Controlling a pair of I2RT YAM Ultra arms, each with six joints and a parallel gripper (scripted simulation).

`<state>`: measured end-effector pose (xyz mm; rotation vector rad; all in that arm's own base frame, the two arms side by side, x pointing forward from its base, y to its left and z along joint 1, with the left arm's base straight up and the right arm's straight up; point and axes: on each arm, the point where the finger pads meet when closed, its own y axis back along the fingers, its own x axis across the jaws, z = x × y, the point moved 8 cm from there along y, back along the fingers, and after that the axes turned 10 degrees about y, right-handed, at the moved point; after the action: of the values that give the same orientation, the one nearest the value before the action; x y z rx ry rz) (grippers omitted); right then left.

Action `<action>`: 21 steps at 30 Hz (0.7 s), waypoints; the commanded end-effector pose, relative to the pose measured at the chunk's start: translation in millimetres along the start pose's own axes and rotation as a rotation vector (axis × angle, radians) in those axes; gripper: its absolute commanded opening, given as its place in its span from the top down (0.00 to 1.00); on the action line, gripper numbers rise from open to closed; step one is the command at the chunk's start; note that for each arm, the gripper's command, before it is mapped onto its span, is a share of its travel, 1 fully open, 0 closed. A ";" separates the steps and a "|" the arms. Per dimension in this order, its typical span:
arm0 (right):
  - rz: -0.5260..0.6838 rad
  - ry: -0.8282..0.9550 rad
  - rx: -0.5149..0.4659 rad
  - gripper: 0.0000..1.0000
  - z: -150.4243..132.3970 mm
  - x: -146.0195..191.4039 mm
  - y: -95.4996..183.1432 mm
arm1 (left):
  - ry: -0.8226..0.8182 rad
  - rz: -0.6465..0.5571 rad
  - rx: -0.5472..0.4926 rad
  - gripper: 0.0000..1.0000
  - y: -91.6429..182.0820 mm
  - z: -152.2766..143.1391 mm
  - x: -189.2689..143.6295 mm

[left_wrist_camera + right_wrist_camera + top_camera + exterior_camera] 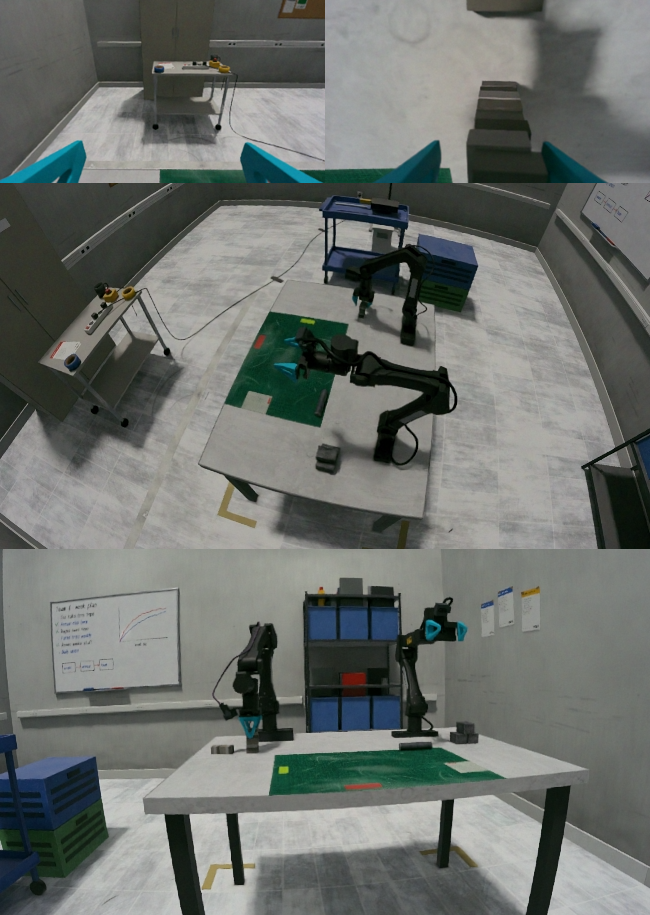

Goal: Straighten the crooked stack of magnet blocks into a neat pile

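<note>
The stack of magnet blocks (361, 314) (252, 745) (499, 139) is a narrow dark grey column on the table. In the right wrist view its layers step sideways, and the uppermost visible block juts to the right of the one below. My right gripper (361, 303) (251, 735) (491, 149) points down over the stack, partly open, with a finger on each side of the upper blocks and not clamped on them. Its fingers hide part of the top. My left gripper (285, 355) (447, 631) (162, 149) is wide open and empty, held high above the green mat, far from the stack.
A low striped grey block (222, 749) (505, 5) lies near the stack. The green mat (295, 403) (320, 774) covers the table's middle. A dark bar (321, 403) (415, 746) lies at its edge. Dark cubes (327, 458) (464, 735) are piled near the left arm's base.
</note>
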<state>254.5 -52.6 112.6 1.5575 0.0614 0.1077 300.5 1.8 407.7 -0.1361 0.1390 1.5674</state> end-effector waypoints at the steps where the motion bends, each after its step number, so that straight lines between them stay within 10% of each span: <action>1: -0.026 0.000 -0.004 0.38 2.3 -4.6 23.1 | -0.008 -0.006 -0.027 0.00 8.9 15.3 -4.5; 21: -0.064 0.013 0.007 0.38 -5.2 -10.8 3.7 | -0.008 -0.006 -0.027 0.00 8.9 15.3 -4.5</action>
<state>253.8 -52.5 123.3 1.5580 0.0621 0.1056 300.5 1.8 407.7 -0.1361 0.1390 1.5674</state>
